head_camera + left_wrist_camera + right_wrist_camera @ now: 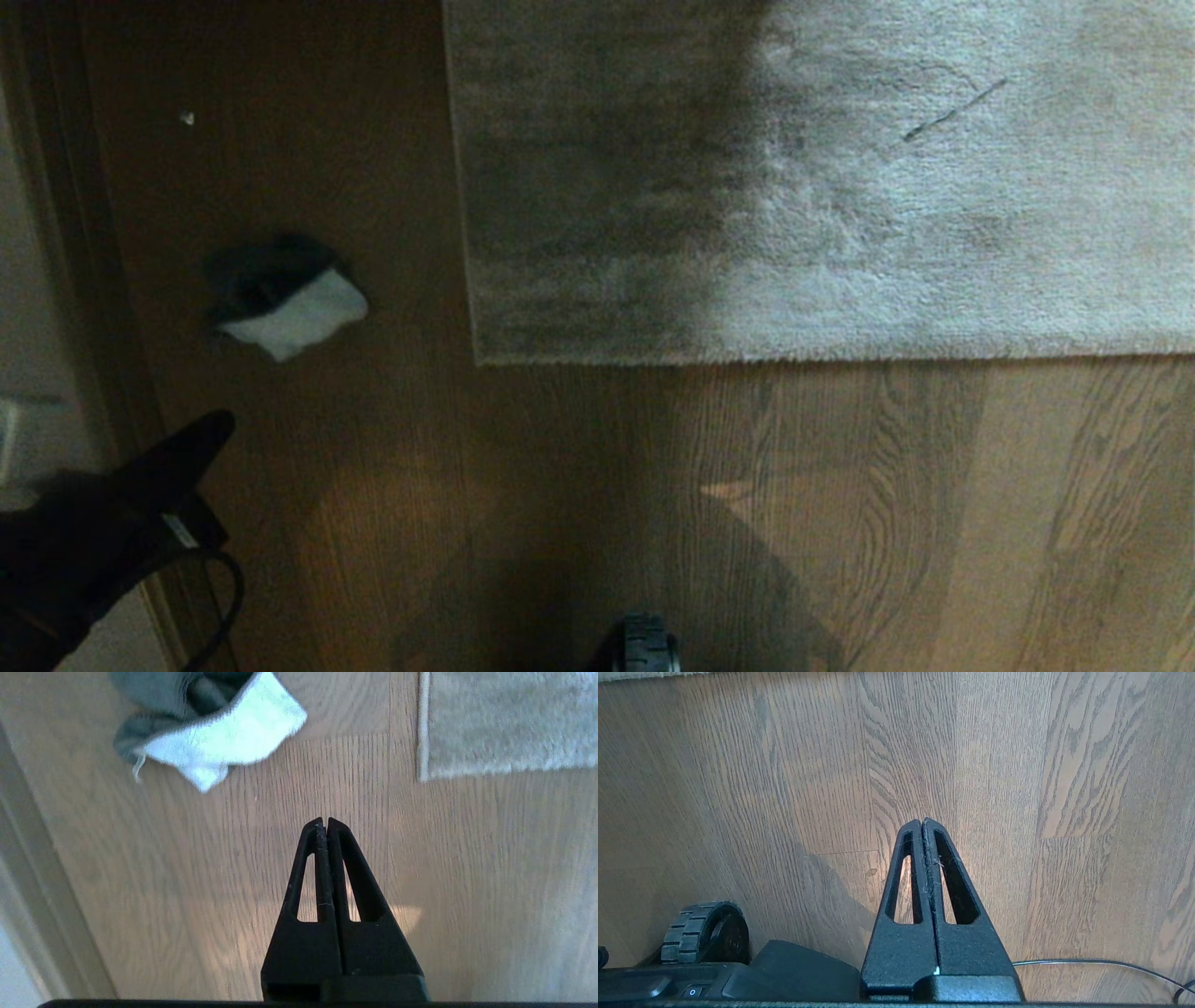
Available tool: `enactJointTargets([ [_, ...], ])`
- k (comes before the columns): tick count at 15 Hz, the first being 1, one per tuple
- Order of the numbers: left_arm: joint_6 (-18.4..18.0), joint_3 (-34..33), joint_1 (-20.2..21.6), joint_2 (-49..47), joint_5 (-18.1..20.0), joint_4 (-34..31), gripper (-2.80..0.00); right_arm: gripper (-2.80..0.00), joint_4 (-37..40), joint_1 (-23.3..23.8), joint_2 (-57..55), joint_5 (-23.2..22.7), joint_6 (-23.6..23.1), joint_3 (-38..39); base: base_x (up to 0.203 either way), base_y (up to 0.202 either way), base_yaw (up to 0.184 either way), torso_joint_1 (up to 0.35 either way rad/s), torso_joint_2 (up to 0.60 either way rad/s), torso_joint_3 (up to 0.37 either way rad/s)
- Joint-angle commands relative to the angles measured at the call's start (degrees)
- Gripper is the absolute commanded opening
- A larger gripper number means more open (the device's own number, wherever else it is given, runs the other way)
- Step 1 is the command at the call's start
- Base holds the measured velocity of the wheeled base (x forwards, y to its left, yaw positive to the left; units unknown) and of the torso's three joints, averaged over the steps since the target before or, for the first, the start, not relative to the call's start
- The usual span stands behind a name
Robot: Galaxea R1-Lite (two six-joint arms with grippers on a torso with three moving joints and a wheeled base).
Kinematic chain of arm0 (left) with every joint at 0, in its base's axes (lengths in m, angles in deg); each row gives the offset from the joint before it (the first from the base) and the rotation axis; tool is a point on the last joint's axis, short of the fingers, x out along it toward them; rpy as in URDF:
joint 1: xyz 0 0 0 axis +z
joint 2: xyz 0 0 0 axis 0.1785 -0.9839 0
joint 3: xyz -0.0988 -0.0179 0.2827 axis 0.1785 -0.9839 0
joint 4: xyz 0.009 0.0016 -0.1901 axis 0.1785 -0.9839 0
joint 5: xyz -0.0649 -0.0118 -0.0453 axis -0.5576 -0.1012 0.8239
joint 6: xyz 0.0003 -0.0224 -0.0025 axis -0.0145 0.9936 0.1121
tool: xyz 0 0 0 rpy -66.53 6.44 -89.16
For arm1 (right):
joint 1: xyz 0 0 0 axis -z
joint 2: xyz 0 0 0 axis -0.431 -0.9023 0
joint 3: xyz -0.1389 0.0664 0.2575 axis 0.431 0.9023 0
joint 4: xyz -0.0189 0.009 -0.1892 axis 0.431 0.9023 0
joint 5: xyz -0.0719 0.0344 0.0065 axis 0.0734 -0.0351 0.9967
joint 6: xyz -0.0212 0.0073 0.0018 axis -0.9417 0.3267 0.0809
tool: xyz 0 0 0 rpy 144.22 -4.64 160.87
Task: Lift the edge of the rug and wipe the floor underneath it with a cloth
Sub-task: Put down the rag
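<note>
Lying flat on the floor, the rug edge is untouched (cloth sits apart, left of the rug's corner). Left gripper hangs above bare planks near the cloth, fingers closed, empty. Right gripper likewise pinched together, holding nothing.

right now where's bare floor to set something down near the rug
Bare floor runs along the rug edge on the near side. A narrower strip lies between the rug's left side and the cloth. Tightest is the left, around the cloth and the shut left gripper.
</note>
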Motion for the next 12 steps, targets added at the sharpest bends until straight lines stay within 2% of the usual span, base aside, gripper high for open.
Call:
enactJointTargets([
  [1,0.00,0.00,0.08,8.15,0.05,-5.96,-2.80,-2.80,0.01,-0.05,-0.04,0.01,0.01,0.00,0.000,0.000,0.000,0.000,0.00,0.000],
  [7,0.01,0.00,0.03,27.61,0.11,-32.01,-2.80,-2.80,-0.04,-0.05,-0.09,0.01,0.01,0.00,0.000,0.000,0.000,0.000,0.00,0.000],
  [12,0.14,0.00,0.10,39.93,-0.03,-48.36,-2.80,-2.80,-0.03,-0.05,-0.09,0.02,0.01,0.00,0.000,0.000,0.000,0.000,0.00,0.000],
])
